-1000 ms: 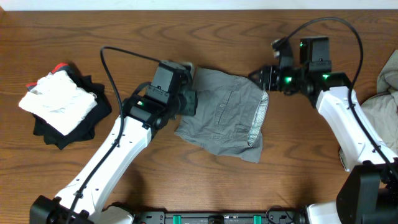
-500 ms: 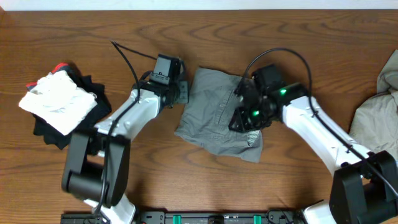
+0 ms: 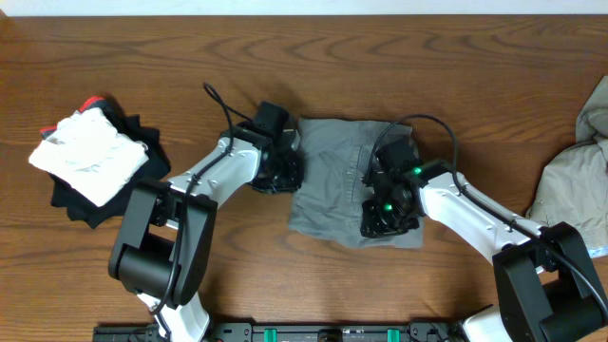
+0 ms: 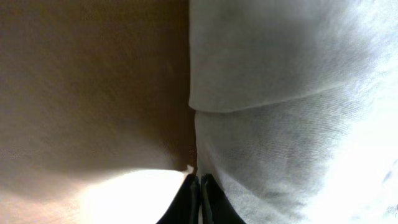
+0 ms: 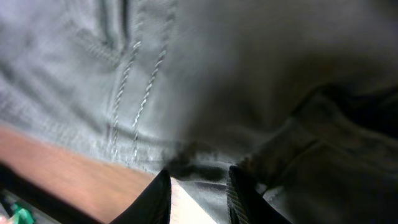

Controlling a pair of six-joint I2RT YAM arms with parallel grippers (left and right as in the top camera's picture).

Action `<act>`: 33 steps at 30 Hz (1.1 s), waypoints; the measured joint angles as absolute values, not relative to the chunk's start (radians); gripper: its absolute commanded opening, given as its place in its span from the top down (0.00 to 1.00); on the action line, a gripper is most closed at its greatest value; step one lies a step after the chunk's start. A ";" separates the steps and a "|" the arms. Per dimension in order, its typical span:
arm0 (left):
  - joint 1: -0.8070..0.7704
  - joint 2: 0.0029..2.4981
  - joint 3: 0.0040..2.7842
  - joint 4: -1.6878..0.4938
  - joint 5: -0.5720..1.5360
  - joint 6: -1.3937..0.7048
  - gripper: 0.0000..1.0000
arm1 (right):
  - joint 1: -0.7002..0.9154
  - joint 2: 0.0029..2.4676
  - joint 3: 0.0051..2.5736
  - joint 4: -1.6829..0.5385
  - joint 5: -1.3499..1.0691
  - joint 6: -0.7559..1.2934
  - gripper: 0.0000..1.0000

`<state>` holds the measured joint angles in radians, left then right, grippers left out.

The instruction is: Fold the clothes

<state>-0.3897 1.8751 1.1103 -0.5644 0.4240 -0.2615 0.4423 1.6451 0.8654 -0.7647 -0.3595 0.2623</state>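
Overhead shows the grey shorts (image 3: 334,176) lying at the middle of the worktop (image 3: 190,57), with both arms down on them. The left gripper (image 3: 288,169) is at their left edge, and the right gripper (image 3: 385,217) is low on their right half, near the hem. A folded pile (image 3: 90,157), white on black, sits well apart to the left. A beige garment (image 3: 570,185) waits at the right edge.

The left wrist view has the left jaws pressed together right at the cloth's edge; whether they pinch a thin layer cannot be told. The right jaws stand narrow, part open over the grey fabric, not gripping it.

This looks like mid-fold on the shorts. The next move likely calls for drawing the edge across flat, then releasing without dragging the layers askew.
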 measured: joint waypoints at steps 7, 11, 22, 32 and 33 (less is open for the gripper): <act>-0.466 1.875 1.108 -0.699 0.442 -0.262 0.94 | 0.442 1.645 0.857 -0.777 -0.193 0.350 0.64; -0.532 1.875 1.108 -0.714 0.443 -0.262 0.94 | 0.434 1.645 0.857 -0.797 -0.062 0.425 0.55; -0.619 1.875 1.108 -0.719 0.448 -0.262 0.94 | 0.231 1.645 0.876 -0.734 0.216 0.504 0.40; -0.603 1.684 1.109 -0.626 0.186 -0.245 0.94 | 0.168 1.644 1.097 -0.756 0.286 0.340 0.39; -0.588 1.646 1.111 -0.594 0.164 -0.240 0.94 | 0.168 1.642 1.116 -0.767 0.255 0.326 0.39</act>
<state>-0.5877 1.6459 1.1107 -0.5938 0.1638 -0.2401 0.1677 1.6421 1.1164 -0.7670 0.2554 0.3256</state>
